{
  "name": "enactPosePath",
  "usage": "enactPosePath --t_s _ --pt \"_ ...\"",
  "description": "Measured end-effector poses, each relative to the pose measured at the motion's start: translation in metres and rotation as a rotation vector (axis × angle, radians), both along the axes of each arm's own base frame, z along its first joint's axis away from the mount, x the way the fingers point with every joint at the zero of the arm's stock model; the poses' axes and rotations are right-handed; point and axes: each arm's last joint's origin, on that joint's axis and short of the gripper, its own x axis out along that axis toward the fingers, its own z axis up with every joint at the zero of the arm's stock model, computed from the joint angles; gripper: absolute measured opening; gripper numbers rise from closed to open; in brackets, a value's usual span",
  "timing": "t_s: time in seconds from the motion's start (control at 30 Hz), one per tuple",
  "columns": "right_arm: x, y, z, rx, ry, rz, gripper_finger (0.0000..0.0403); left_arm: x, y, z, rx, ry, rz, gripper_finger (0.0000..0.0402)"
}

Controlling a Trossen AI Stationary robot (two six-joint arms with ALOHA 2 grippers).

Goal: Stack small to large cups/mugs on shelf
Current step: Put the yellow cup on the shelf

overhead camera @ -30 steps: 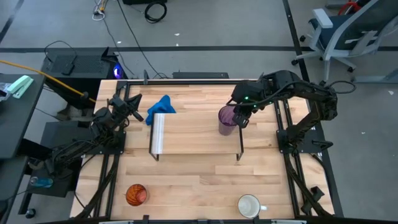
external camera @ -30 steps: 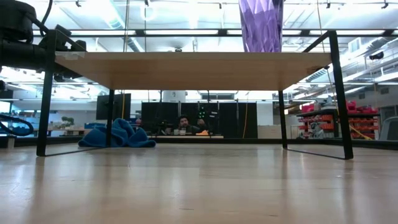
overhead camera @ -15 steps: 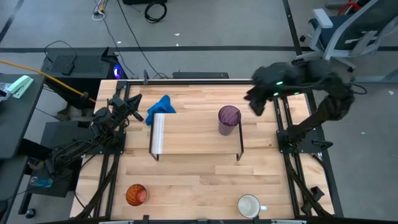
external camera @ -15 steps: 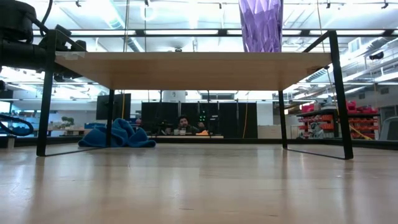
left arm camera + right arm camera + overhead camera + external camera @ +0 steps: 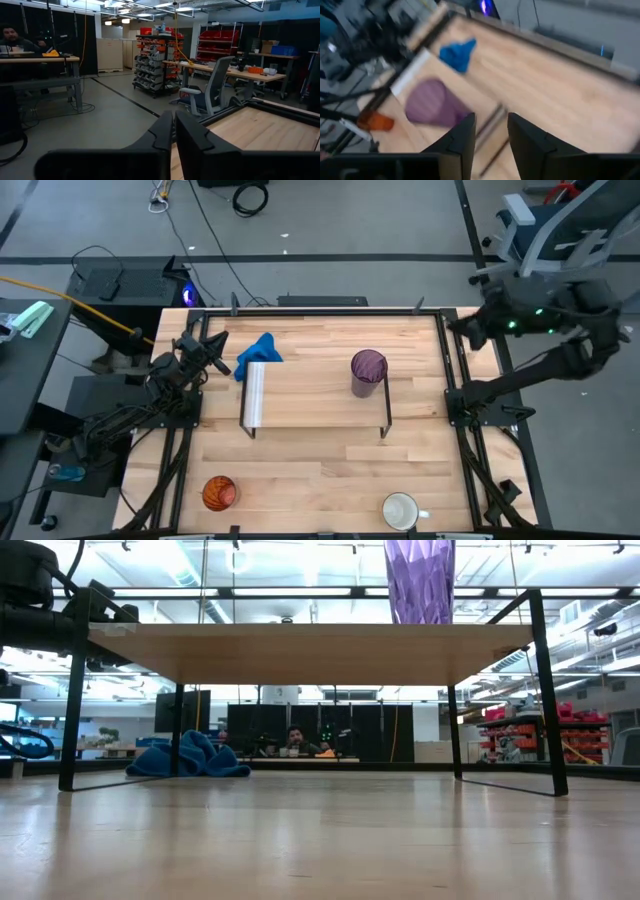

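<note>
Once released, as seen from above: purple tumbler (image 5: 368, 371) upright on the shelf (image 5: 318, 394), right gripper (image 5: 472, 332) withdrawn toward the table's right edge; orange cup (image 5: 219, 493) and white mug (image 5: 401, 510) not yet stacked. Low view unchanged, tumbler still atop the board. Wrist views: right fingers (image 5: 465, 135) narrowly parted and empty, left gripper (image 5: 174, 131) closed, idle.

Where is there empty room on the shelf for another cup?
The shelf is bare from its white end panel across to the purple tumbler, which stands near its right end. The orange cup and white mug sit on the table's near edge.
</note>
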Motion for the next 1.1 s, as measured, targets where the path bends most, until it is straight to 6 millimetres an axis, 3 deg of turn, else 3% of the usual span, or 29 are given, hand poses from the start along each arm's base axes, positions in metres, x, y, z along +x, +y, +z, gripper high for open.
enactPosePath --t_s 0.33,0.6,0.8,1.1 --pt "0.011 0.009 -0.087 0.357 0.265 -0.008 0.0090 0.000 0.000 0.000 -0.025 -0.030 -0.004 0.0034" --pt "0.025 0.033 -0.131 0.463 0.480 0.005 0.0086 0.000 0.000 -0.002 -0.058 -0.030 -0.006 0.0026" --pt "0.044 0.078 -0.148 0.460 0.541 0.077 0.0085 0.000 0.000 -0.003 -0.063 -0.030 -0.007 0.0026" --pt "0.064 0.179 -0.185 0.432 0.604 0.093 0.0085 0.000 0.000 -0.003 -0.060 -0.025 -0.006 0.0036"
